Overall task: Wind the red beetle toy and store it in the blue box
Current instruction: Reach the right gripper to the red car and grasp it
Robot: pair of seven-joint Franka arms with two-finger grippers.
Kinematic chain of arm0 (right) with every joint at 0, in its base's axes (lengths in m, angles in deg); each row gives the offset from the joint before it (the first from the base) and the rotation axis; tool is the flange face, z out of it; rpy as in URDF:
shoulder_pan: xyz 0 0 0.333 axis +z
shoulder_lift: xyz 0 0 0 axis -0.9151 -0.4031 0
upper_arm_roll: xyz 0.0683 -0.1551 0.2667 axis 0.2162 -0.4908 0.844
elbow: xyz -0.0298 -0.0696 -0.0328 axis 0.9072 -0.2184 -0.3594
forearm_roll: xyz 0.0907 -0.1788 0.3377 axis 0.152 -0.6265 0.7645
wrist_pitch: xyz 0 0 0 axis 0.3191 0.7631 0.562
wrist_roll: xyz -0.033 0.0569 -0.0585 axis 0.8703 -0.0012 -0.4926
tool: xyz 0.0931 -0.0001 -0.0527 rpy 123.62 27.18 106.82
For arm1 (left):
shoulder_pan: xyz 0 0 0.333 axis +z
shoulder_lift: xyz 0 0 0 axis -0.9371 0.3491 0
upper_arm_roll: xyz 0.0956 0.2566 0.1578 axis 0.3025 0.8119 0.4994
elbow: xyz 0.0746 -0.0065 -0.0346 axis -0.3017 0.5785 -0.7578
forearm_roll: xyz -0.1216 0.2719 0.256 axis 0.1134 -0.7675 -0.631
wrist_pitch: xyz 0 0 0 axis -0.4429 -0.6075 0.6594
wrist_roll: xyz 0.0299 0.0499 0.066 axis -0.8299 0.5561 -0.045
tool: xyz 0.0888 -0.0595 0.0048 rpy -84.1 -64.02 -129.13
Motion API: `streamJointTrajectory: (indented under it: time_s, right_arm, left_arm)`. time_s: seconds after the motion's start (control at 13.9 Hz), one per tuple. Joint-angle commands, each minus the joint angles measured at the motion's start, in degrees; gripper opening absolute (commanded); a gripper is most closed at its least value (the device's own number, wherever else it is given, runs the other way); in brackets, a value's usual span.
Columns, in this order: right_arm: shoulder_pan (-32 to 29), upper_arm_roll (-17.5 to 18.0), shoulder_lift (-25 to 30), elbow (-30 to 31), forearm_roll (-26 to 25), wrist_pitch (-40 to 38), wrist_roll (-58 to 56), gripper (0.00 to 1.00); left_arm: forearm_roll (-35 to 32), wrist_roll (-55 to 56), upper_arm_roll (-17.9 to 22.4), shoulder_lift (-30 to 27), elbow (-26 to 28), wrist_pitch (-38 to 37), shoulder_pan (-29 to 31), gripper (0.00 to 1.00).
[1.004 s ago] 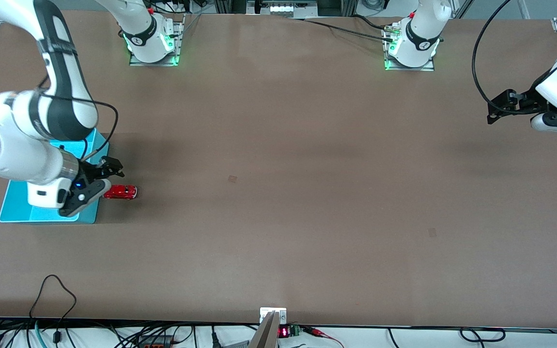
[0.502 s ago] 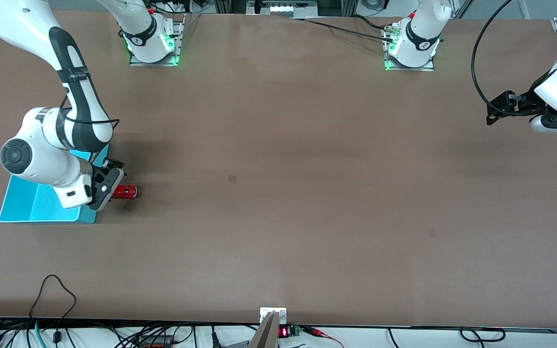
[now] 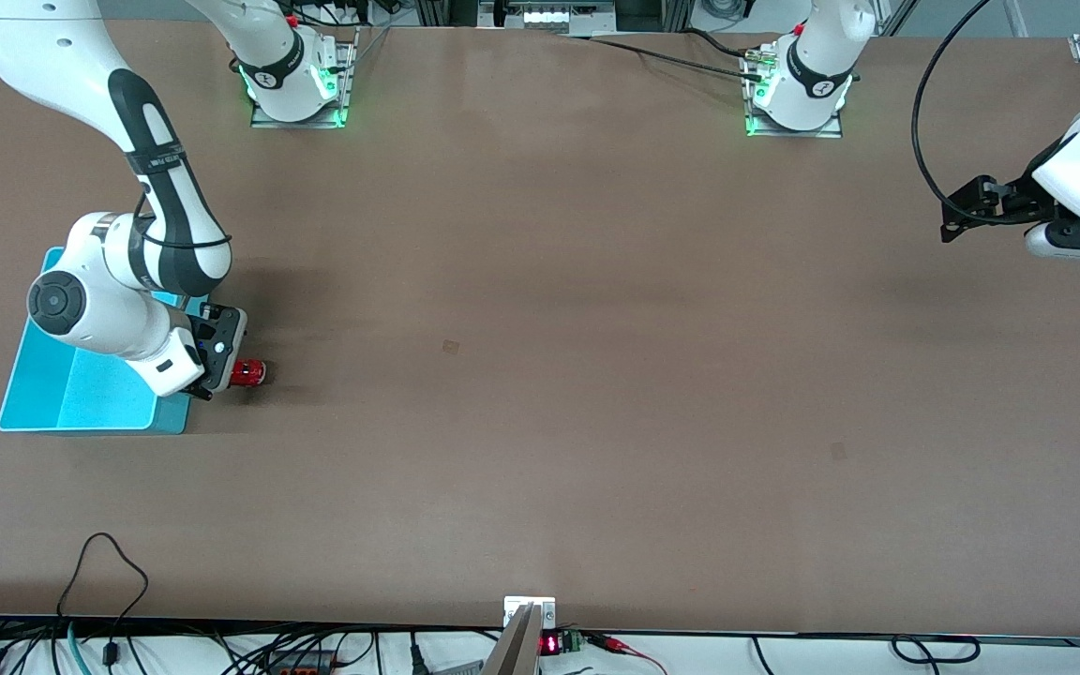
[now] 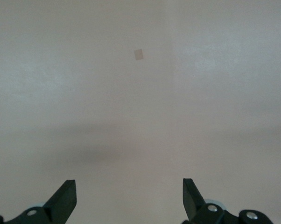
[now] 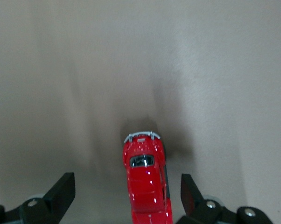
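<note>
Brown desk point(image 3: 540, 375): my right end effector point(image 5: 126, 196) has swung over the beetle point(image 3: 247, 372), fingers wide, empty, bracketing it for grasping. Box point(image 3: 43, 394) sits at the beetle's nine o'clock; my left end effector point(image 4: 129, 198) waits open, empty.

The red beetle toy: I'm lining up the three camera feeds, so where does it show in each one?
Front view: the red beetle toy sits on the table beside the blue box, half hidden under the right gripper.
Right wrist view: the toy lies between the open fingers.
Left wrist view: not in it; only bare table.
Shared landmark: the right gripper, over the toy in both views that show it.
</note>
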Motion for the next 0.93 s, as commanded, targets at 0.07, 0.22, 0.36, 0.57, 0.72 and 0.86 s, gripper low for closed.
streamJointTrajectory:
  time_s: [0.07, 0.22, 0.36, 0.57, 0.72, 0.86]
  right_arm:
    - [-1.1, 0.4, -1.5, 1.4, 0.0, 4.8, -5.6, 1.0]
    - [-1.1, 0.4, -2.3, 1.6, 0.0, 5.8, -7.1, 1.0]
    - [-1.2, 0.4, -3.2, 1.6, 0.0, 6.8, -7.4, 1.0]
    - [-1.6, 0.4, -4.5, 1.5, -0.4, 7.7, -7.9, 0.89]
    - [-1.7, 0.4, -4.2, 1.6, -0.5, 7.7, -8.2, 0.55]
    - [-1.5, 0.5, -3.7, 1.4, -0.5, 7.5, -8.1, 0.21]
  left_arm:
    - [0.6, 0.0, 0.7, 0.7, -1.6, -0.7, -0.7, 1.0]
    - [0.6, 0.0, 0.7, 0.7, -1.6, -0.7, -0.7, 1.0]
    - [0.6, 0.0, 0.7, 0.7, -1.6, -0.7, -0.7, 1.0]
    - [0.6, -0.1, 0.7, 0.7, -1.6, -0.7, -0.6, 1.0]
    - [0.6, -0.1, 0.7, 0.7, -1.6, -0.7, -0.6, 1.0]
    - [0.6, -0.1, 0.7, 0.7, -1.6, -0.7, -0.6, 1.0]
